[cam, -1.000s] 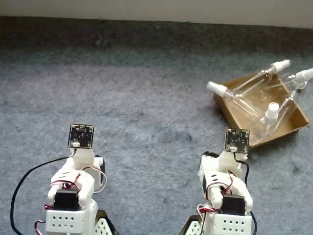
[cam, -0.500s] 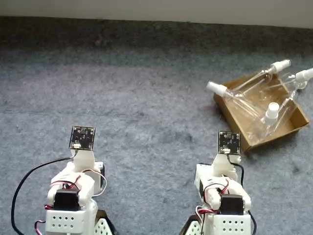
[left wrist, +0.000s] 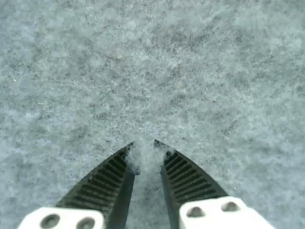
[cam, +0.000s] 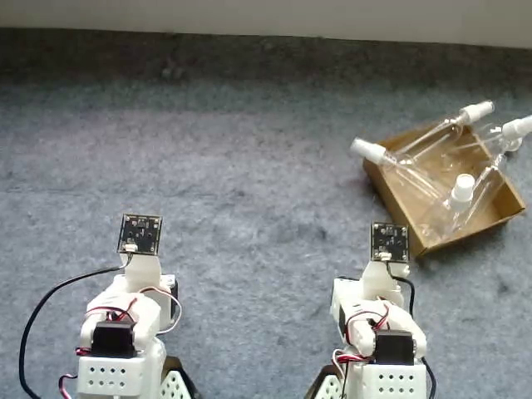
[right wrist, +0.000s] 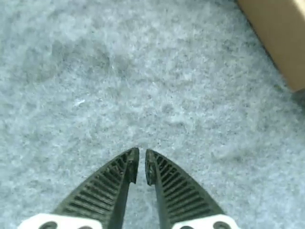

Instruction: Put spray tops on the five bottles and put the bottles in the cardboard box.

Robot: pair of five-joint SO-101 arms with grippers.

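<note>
Looking down from the high view, the cardboard box (cam: pixel 478 226) sits on the right of the grey carpet (cam: pixel 249 166), holding clear bottles (cam: pixel 424 141) with white spray tops (cam: pixel 463 184), and the right arm (cam: pixel 378 320) is folded near it, the left arm (cam: pixel 125 320) well apart. In the left wrist view, the left pincer (left wrist: pixel 147 152) hangs empty, fully shut. In the right wrist view, the right pincer (right wrist: pixel 142 157) is empty, tips almost touching, with a box wall beyond.
</note>
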